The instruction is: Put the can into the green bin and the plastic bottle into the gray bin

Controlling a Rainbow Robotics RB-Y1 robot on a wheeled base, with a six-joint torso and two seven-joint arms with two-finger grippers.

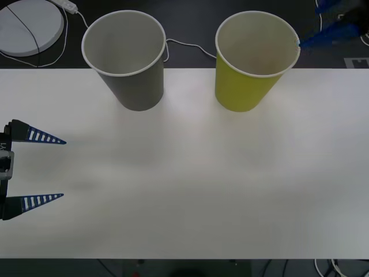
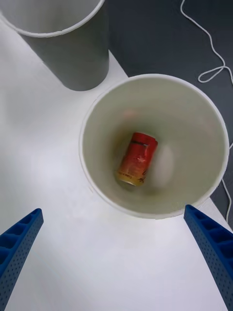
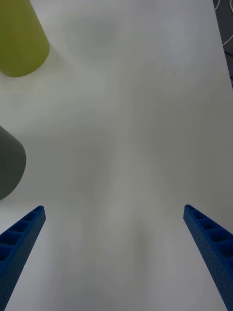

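At the table's left edge the left gripper (image 1: 55,169) hangs low over the bare white table (image 1: 190,190), its blue ribbed fingers spread wide with nothing between them. Behind it and further in, the gray bin (image 1: 130,57) stands upright near the table's far edge; what can be seen of its pale inside looks empty, though its floor is not in view, and no plastic bottle lies on the table. Just to the right of it, standing apart, is the green bin (image 1: 253,60), also upright. Beside that bin's right rim the right gripper (image 1: 326,26) hovers above it, fingers parted and released. Its wrist camera looks straight down the cup: the can (image 2: 137,159) lies on its side on the bottom, so that half of the job looks done.

As a judgement, the can is small, light and stiff-walled, with a smooth, likely slippery skin; it would be best pinched across the middle of its round body, gently, since thin metal dents. Both paper cups look light and easy to tip, so any reach near their rims wants care
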